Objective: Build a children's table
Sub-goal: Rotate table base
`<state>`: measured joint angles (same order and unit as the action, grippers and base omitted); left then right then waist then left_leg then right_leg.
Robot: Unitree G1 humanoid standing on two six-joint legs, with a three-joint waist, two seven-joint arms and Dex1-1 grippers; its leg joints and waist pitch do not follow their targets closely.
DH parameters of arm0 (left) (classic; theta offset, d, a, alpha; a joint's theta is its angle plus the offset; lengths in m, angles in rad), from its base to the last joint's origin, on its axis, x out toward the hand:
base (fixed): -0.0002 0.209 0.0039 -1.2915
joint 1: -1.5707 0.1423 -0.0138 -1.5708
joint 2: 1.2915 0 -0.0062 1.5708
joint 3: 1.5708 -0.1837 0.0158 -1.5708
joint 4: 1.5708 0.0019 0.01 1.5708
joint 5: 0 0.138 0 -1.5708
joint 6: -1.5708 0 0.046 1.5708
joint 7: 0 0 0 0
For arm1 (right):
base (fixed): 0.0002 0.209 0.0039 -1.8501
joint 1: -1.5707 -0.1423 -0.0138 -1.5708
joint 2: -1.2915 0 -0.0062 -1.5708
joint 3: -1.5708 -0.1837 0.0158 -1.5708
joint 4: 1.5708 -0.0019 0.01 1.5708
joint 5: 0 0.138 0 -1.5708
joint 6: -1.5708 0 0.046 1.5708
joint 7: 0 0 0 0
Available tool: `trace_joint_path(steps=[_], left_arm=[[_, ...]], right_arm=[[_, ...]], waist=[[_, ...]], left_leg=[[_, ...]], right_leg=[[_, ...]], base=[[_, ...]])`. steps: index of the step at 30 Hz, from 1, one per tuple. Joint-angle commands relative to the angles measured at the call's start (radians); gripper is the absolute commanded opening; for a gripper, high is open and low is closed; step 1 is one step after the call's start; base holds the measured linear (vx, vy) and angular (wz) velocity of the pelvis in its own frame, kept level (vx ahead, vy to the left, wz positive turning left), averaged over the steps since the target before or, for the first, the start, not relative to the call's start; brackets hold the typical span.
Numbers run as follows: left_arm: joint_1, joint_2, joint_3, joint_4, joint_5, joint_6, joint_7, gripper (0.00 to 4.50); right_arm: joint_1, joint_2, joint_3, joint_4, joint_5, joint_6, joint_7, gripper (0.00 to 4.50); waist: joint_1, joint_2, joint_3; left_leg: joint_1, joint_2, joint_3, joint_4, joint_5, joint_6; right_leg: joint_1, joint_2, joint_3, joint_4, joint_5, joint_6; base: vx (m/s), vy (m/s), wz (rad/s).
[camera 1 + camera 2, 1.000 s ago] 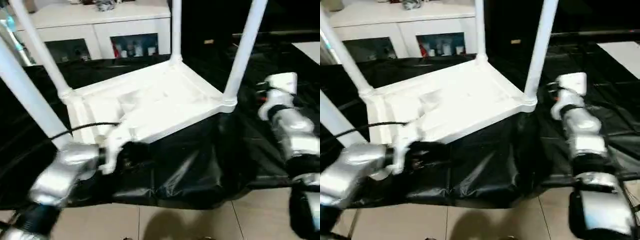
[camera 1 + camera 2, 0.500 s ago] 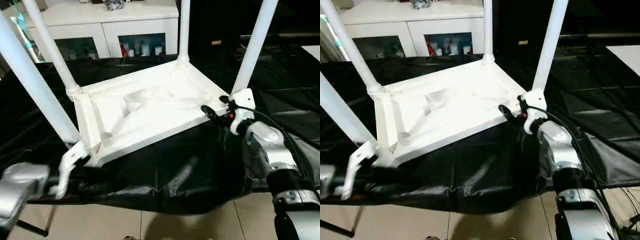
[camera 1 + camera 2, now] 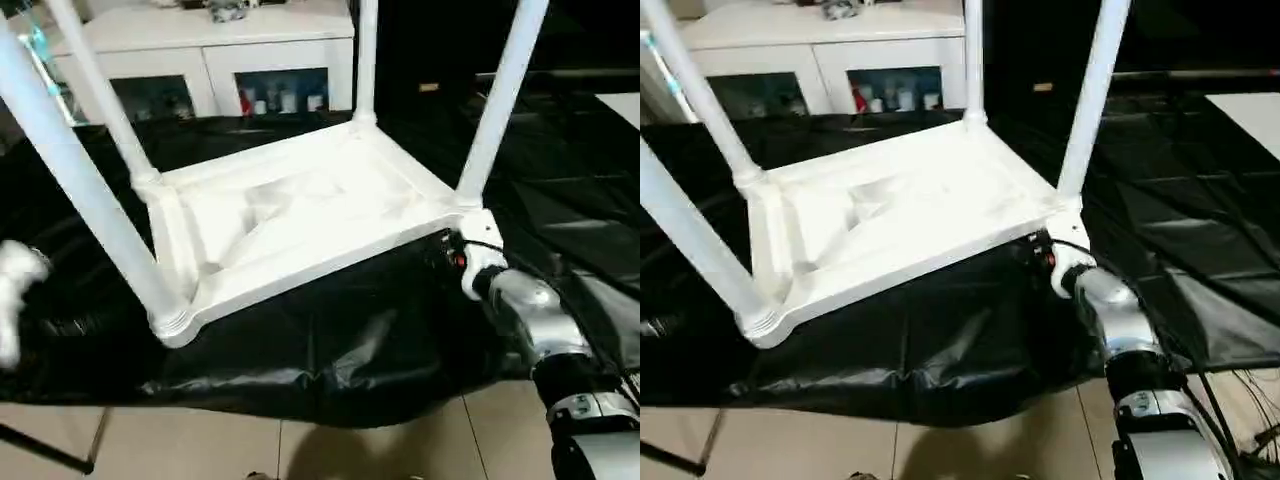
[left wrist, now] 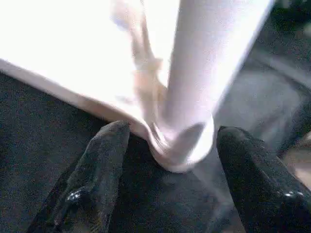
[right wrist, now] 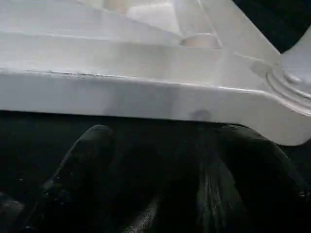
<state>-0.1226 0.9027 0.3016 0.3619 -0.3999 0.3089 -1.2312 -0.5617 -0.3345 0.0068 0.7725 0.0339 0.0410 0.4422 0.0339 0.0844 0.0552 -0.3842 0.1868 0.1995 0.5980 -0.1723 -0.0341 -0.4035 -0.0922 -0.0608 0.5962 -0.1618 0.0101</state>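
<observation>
I count one white table top (image 3: pixel 300 215), lying upside down. Four white legs (image 3: pixel 497 100) stick up from it, one at each corner. It sits on one black cover (image 3: pixel 350 340). Behind it is one white cabinet (image 3: pixel 200 45) with two glass doors (image 3: pixel 285 92). I see two of my silver arms (image 3: pixel 530 315), and two black fingers (image 4: pixel 97 179) on each hand.

Black sheet (image 3: pixel 330 340) draped over counter, wrinkled, hanging off near edge toward beige tile floor (image 3: pixel 300 450); white cabinet (image 3: pixel 200 50) behind w/ glass doors, small bottles (image 3: pixel 275 100) inside; misc items on cabinet top, too blurred to ID; black cable (image 3: pixel 1240 400) by floor at right
</observation>
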Motion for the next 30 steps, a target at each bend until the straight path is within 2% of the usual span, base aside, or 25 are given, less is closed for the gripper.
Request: trace_joint_path(steps=[1, 4, 7, 9, 11, 15, 18, 20, 24, 25, 26, 27, 28, 29, 30], left_arm=[[-0.020, 0.001, 0.031, 0.025, -0.030, -0.031, -0.019, 3.28], [-0.061, -0.035, 0.070, 0.006, -0.101, -0.041, -0.053, 3.28], [-0.074, -0.063, 0.077, -0.021, -0.136, -0.024, -0.069, 3.28], [-0.079, -0.074, 0.072, -0.033, -0.153, -0.016, -0.079, 3.28], [-0.087, -0.087, 0.052, -0.037, -0.156, -0.020, -0.084, 3.28], [-0.109, -0.112, 0.017, -0.023, -0.147, -0.024, -0.093, 3.28], [-0.116, -0.166, -0.048, -0.081, -0.146, -0.003, -0.087, 3.28], [-0.127, -0.197, -0.075, -0.103, -0.143, -0.003, -0.074, 3.28], [-0.150, -0.252, -0.140, -0.169, -0.157, 0.027, -0.065, 3.28], [-0.154, -0.257, -0.146, -0.174, -0.156, 0.028, -0.064, 3.28], [-0.169, -0.274, -0.173, -0.192, -0.151, 0.030, -0.063, 3.28], [-0.179, -0.283, -0.193, -0.210, -0.152, 0.038, -0.070, 3.28], [-0.179, -0.283, -0.193, -0.210, -0.152, 0.038, -0.070, 3.28], [-0.187, -0.293, -0.210, -0.228, -0.154, 0.046, -0.077, 3.28], [-0.193, -0.297, -0.219, -0.237, -0.154, 0.050, -0.079, 3.28]], right_arm=[[-0.010, 0.000, 0.000, 0.008, -0.012, 0.015, -0.017, 3.76], [-0.008, 0.006, 0.008, 0.019, -0.028, 0.029, -0.038, 3.76], [-0.015, 0.014, 0.019, 0.046, -0.047, 0.027, -0.066, 3.76], [-0.016, 0.021, 0.018, 0.050, -0.048, 0.028, -0.075, 3.76], [-0.020, 0.031, 0.017, 0.053, -0.052, 0.028, -0.096, 3.76], [-0.029, 0.056, 0.020, 0.061, -0.052, 0.014, -0.110, 3.76], [-0.039, 0.088, 0.021, 0.062, -0.044, -0.014, -0.095, 3.76], [-0.045, 0.104, 0.016, 0.057, -0.033, -0.027, -0.090, 3.76], [-0.053, 0.128, 0.015, 0.039, -0.018, -0.045, -0.074, 3.76], [-0.054, 0.130, 0.016, 0.038, -0.018, -0.045, -0.072, 3.76], [-0.056, 0.136, 0.022, 0.032, -0.019, -0.044, -0.065, 3.76], [-0.056, 0.138, 0.026, 0.031, -0.020, -0.044, -0.061, 3.76], [-0.056, 0.138, 0.026, 0.031, -0.020, -0.044, -0.061, 3.76], [-0.057, 0.140, 0.029, 0.034, -0.023, -0.046, -0.059, 3.76], [-0.057, 0.141, 0.030, 0.036, -0.025, -0.046, -0.057, 3.76]], waist=[[-0.002, 0.005, -0.051], [-0.002, 0.006, -0.053], [-0.001, 0.006, -0.055], [0.000, 0.004, -0.056], [-0.002, 0.002, -0.057], [-0.003, 0.003, -0.058], [-0.004, 0.005, -0.060], [-0.003, 0.004, -0.061], [0.003, 0.005, -0.063], [0.005, 0.001, -0.064], [0.005, 0.002, -0.064], [0.006, -0.002, -0.065], [0.007, -0.001, -0.066], [0.007, -0.005, -0.065], [0.007, -0.004, -0.064]], left_leg=[[0.042, 0.033, -0.026, -0.089, -0.493, -0.047], [0.039, 0.034, -0.024, -0.089, -0.469, -0.049], [0.038, 0.035, -0.021, -0.087, -0.456, -0.050], [0.035, 0.035, -0.021, -0.087, -0.446, -0.046], [0.033, 0.034, -0.021, -0.088, -0.437, -0.044], [0.034, 0.036, -0.022, -0.088, -0.425, -0.043], [0.035, 0.039, -0.020, -0.087, -0.418, -0.044], [0.031, 0.038, -0.020, -0.087, -0.406, -0.036], [0.035, 0.040, -0.016, -0.085, -0.385, -0.032], [0.036, 0.039, -0.015, -0.084, -0.381, -0.033], [0.032, 0.038, -0.016, -0.085, -0.377, -0.033], [0.033, 0.038, -0.015, -0.084, -0.375, -0.031], [0.034, 0.038, -0.016, -0.083, -0.373, -0.031], [0.029, 0.038, -0.016, -0.084, -0.365, -0.029], [0.027, 0.037, -0.018, -0.085, -0.360, -0.029]], right_leg=[[0.011, -0.041, 0.033, -0.080, -0.464, -0.196], [0.015, -0.042, 0.034, -0.076, -0.429, -0.211], [0.016, -0.043, 0.035, -0.072, -0.401, -0.232], [0.020, -0.044, 0.035, -0.070, -0.396, -0.232], [0.022, -0.042, 0.034, -0.069, -0.393, -0.227], [0.022, -0.044, 0.035, -0.069, -0.397, -0.225], [0.022, -0.044, 0.036, -0.067, -0.361, -0.236], [0.025, -0.044, 0.036, -0.065, -0.350, -0.240], [0.024, -0.041, 0.036, -0.064, -0.326, -0.245], [0.024, -0.040, 0.036, -0.064, -0.321, -0.246], [0.027, -0.041, 0.036, -0.061, -0.320, -0.245], [0.027, -0.041, 0.036, -0.063, -0.328, -0.241], [0.027, -0.042, 0.036, -0.063, -0.328, -0.242], [0.030, -0.044, 0.036, -0.063, -0.335, -0.239], [0.032, -0.044, 0.036, -0.064, -0.348, -0.232]], base=[[0.000, 0.000, 0.00], [0.000, 0.000, 0.00], [0.000, 0.000, 0.00], [0.000, 0.000, 0.00], [0.000, 0.000, 0.00], [0.000, 0.000, 0.00], [0.000, 0.000, 0.00], [0.000, 0.000, 0.00], [0.000, 0.000, 0.00], [0.000, 0.000, 0.00], [0.000, 0.000, 0.00], [0.000, 0.000, 0.00], [0.000, 0.000, 0.00], [0.000, 0.000, 0.00], [0.000, 0.000, 0.00]])
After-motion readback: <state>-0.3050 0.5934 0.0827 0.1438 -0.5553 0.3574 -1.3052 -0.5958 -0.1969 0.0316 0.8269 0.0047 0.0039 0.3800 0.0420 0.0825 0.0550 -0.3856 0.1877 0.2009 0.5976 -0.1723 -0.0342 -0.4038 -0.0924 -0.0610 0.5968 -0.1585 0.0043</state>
